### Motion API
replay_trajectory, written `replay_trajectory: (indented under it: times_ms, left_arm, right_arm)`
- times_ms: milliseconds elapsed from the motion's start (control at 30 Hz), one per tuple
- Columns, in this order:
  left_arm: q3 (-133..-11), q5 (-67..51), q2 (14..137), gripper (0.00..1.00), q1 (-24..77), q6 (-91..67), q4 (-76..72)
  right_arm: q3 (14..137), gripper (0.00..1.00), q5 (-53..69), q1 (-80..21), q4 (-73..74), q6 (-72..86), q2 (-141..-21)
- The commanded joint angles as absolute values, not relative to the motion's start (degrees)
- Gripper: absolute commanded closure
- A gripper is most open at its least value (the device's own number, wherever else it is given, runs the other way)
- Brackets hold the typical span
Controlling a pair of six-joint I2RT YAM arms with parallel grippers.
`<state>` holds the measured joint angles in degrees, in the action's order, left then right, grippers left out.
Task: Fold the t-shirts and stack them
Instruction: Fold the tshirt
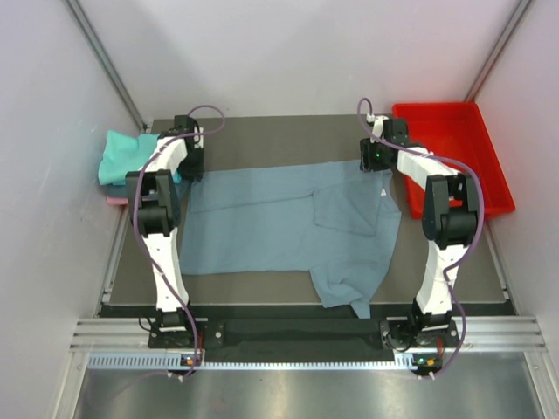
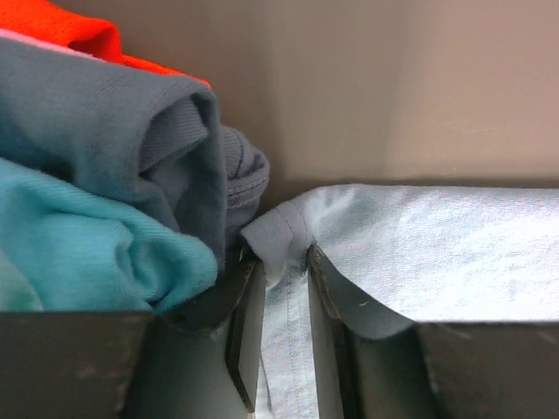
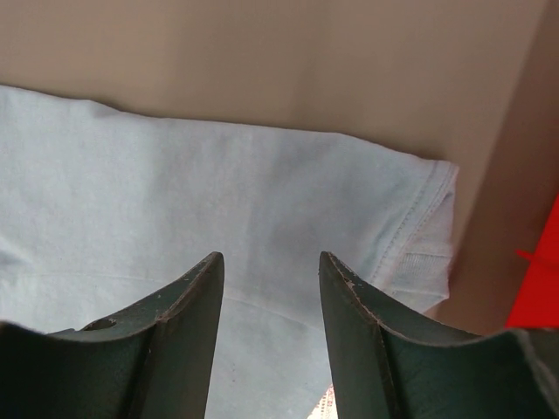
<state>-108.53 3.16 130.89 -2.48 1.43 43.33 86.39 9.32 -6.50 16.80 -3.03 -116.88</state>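
Shirt check: the grey-blue t-shirt (image 1: 262,229) lies spread over the middle of the table (image 1: 262,138) in the top view. It's mostly flat, with a flap folded over on its right half and a rumpled bit trailing toward the lower centre of the frame. One arm reaches to its upper left corner and the other to its upper right corner.

In the left wrist view, the left gripper (image 2: 284,266) is closing on a small raised fold at the shirt's edge. The cloth lies between the two fingers (image 2: 247,305), which still have a small gap. Packed in just left of that is a bundle of other cloth. There's a teal t-shirt (image 2: 87,240) at the lower left, a darker grey-blue one (image 2: 131,113) bunched over it, and orange-red cloth (image 2: 83,30) in the upper left corner. From above, that bundle sits at the upper left of the table, teal on top and a pink edge (image 1: 116,200) poking out under it.

In the right wrist view, the right gripper (image 3: 271,275) has its fingers partly open with nothing between them. It hangs over flat pale cloth near a stitched hem corner (image 3: 428,205), and I can't tell whether the tips touch the fabric. The red tray (image 1: 454,148) sits at the upper right of the table, just beside that arm and apart from the shirt.
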Motion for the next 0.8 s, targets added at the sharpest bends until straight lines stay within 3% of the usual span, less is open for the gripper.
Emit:
replay_trajectory:
  times_ms: [0,67,100,167,767]
  left_arm:
    - [-109.60,3.25,131.22,0.70,-1.67,1.67,44.03]
    - [-110.04,2.38,131.74,0.76,-1.41,1.67,44.21]
    - [-110.13,2.03,132.01,0.91,-1.23,1.84,44.12]
    - [-110.48,1.93,132.36,1.00,-1.23,1.85,44.12]
    - [-116.10,4.74,135.52,1.00,-1.14,2.02,42.80]
  right_arm:
    - [88.95,0.52,8.17,-5.98,15.12,-3.78,-116.46]
    - [88.60,0.52,8.09,-5.98,14.85,-3.78,-116.37]
    - [88.51,0.52,7.91,-5.98,14.85,-3.87,-116.37]
    - [88.59,0.52,6.34,-6.06,14.68,-4.39,-116.46]
    - [87.36,0.53,-2.81,-5.89,14.94,-7.56,-117.51]
